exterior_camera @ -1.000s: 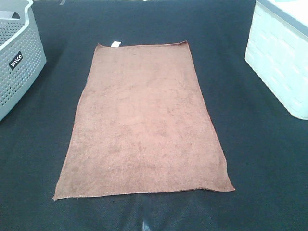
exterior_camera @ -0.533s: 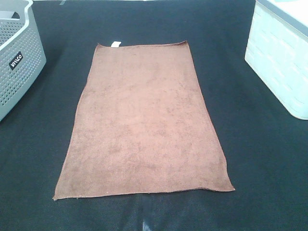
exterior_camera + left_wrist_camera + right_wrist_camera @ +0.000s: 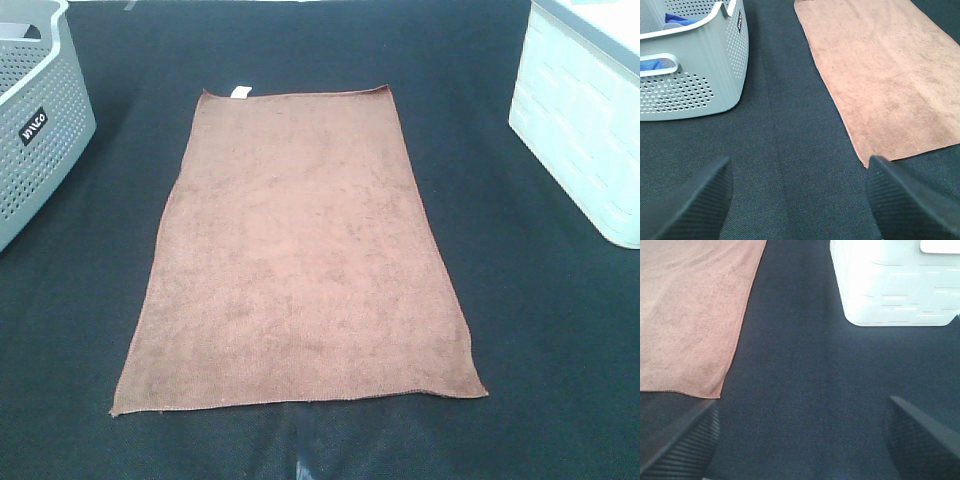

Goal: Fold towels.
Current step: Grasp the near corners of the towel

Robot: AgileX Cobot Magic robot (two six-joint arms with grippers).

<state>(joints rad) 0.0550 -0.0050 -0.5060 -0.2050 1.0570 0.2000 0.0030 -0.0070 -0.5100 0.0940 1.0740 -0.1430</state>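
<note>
A grey perforated plastic basket (image 3: 35,130) stands at left. The left gripper (image 3: 800,196), fingers spread wide, holds nothing. A reddish-brown rectangular microfibre towel (image 3: 300,250) lies flat mid-table on the black mat (image 3: 540,330). The right gripper (image 3: 801,442), equally spread, is empty near the white plastic bin (image 3: 585,130).

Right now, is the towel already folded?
No, the towel lies spread flat as one full rectangle on the black mat, with no fold in it.
</note>
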